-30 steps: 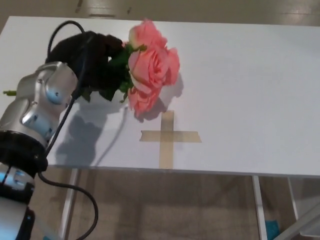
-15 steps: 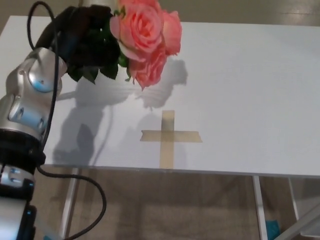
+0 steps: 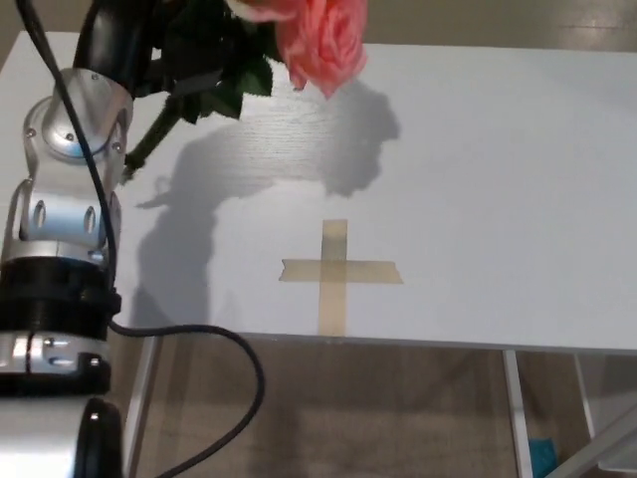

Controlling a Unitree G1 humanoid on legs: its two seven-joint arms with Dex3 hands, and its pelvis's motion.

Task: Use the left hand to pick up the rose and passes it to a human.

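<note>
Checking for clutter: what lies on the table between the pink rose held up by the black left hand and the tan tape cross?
Only bare white table and the pink rose's shadow, in the head view; nothing rests before the tan tape cross.

left hand (image 3: 124, 40) raised higher, rose (image 3: 323, 40) lifted toward top edge

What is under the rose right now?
Under the rose is bare white table, carrying only its shadow; the tape cross lies nearer the front edge. The left hand holds the rose up, leaves covering its fingers, and the bloom's top is out of frame.
</note>
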